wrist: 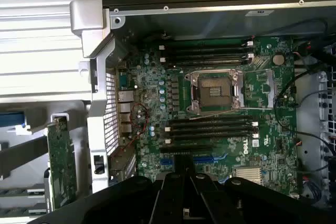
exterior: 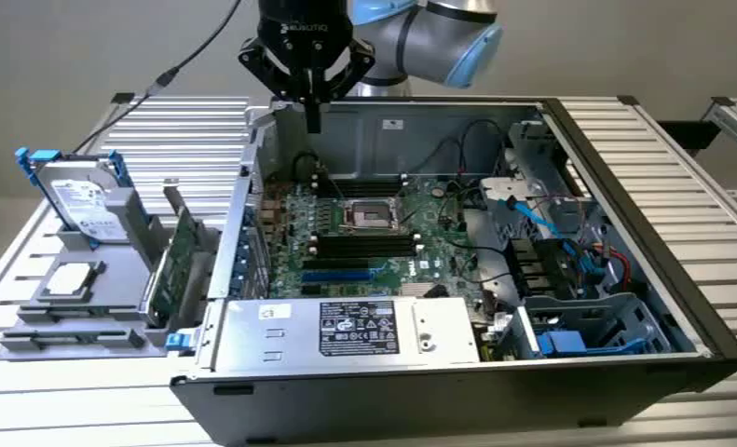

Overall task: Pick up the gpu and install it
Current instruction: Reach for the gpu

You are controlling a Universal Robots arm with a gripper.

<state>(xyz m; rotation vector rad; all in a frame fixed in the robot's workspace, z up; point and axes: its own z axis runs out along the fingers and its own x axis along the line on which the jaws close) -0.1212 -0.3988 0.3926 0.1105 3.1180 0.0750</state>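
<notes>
The gpu (exterior: 171, 268) stands on its long edge in a grey rack (exterior: 70, 337). It is outside the computer case (exterior: 669, 275), just beside the case wall on the exterior view's left. Its long side runs from the near end of the rack to the far end. Its silver end bracket is at the far end. Nothing holds it.

The gripper (exterior: 312, 121) is up over the inside of the case, well apart from the gpu. Its fingers are pinched together with nothing between them.

The exterior view shows a hard drive (exterior: 82, 200) with blue rails standing in the rack. It also shows a power supply (exterior: 343, 331) with a black label too small to read. The wrist view looks straight down on the green motherboard (wrist: 262, 129) and its square CPU socket (wrist: 215, 90).

The gripper body says ROBOTIQ and the motherboard says DELL
</notes>
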